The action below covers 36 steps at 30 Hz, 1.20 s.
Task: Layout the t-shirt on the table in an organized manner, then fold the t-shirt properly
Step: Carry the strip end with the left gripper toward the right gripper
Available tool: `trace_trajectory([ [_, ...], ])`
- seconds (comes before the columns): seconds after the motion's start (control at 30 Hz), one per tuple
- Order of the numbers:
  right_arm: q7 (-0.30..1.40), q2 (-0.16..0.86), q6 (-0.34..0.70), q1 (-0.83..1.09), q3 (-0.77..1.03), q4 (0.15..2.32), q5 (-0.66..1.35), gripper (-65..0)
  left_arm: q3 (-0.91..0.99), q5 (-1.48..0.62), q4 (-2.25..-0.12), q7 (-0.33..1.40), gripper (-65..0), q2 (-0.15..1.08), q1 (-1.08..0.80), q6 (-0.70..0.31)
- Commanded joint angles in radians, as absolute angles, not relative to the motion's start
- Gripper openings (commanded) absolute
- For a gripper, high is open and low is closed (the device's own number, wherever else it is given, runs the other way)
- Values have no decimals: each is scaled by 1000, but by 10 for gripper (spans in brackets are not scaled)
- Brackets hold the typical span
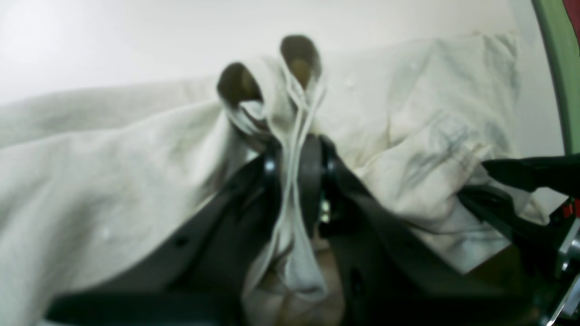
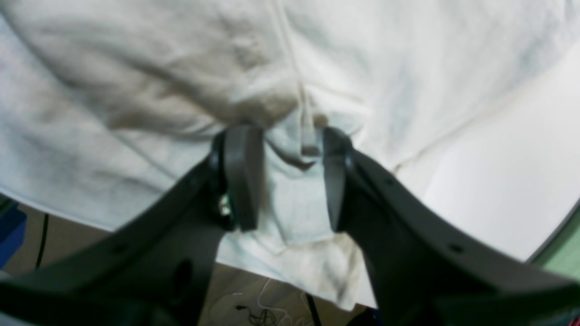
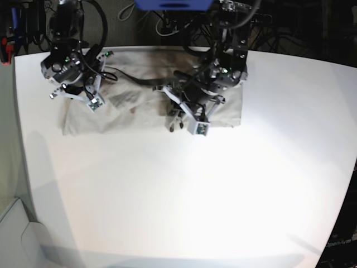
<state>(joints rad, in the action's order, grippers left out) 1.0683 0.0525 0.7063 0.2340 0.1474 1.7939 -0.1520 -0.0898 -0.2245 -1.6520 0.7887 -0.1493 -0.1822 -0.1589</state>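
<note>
Where the base view is read from its left, the right gripper [image 3: 78, 92] is met first, set low over the left end of the shirt [image 3: 134, 106], which is spread along the far part of the table [image 3: 184, 190]. From that arm's own camera, the right gripper [image 2: 285, 176] is seen half open, its two dark fingers [image 2: 242, 176] standing apart with a strip of hem lying between them; whether the cloth is actually pinched cannot be told, since the view is soft there. Ahead of the fingers the shirt [image 2: 181, 68] fills the picture in loose wrinkles, and to their right bare table [image 2: 498, 181] is seen. Behind and below them the hem hangs just past the table edge.

Further right in the base view, the left gripper [image 3: 184, 120] is held above the middle of the shirt, near its front edge. In the left wrist view the left gripper [image 1: 290, 113] is closed narrowly on a gathered bunch of cloth, which is drawn up over the fingertips [image 1: 299, 54] and trails back between the fingers. To either side of it the shirt [image 1: 113, 181] lies rumpled, and beyond it the table [image 1: 136, 40] is seen.
</note>
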Motion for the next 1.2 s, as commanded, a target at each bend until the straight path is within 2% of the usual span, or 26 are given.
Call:
trace_trajectory([
  [0.0,1082,50,698,246,142,1776,-153,-407,-96,-239,-1669,780,-649,-157,-171,-157],
  [0.3,1082,50,698,246,142,1776,-153,-406,-179,-242,-1669,773,-648,-157,-163,-157],
  [0.63,1082,50,698,246,142,1776,-153,-406,-179,-242,-1669,782,-639,-157,-163,-157],
  [0.7,1082,50,698,248,142,1776,-153,-406,-194,-243,-1669,782,-592,-157,-162,-157],
  [0.87,1082,50,698,251,140,1776,-153,-406,-200,-243,-1678,777,-420,-157,-168,-163],
  [0.93,1082,50,698,251,140,1776,-153,-406,-200,-246,-1678,773,-429,-157,-168,-168],
  [1.07,1082,50,698,251,140,1776,-153,-406,-196,-341,-1678,771,-501,-157,-162,-168],
  [1.17,1082,48,698,251,140,1776,-153,-406,-197,-429,-1702,771,-513,-157,-131,-168],
])
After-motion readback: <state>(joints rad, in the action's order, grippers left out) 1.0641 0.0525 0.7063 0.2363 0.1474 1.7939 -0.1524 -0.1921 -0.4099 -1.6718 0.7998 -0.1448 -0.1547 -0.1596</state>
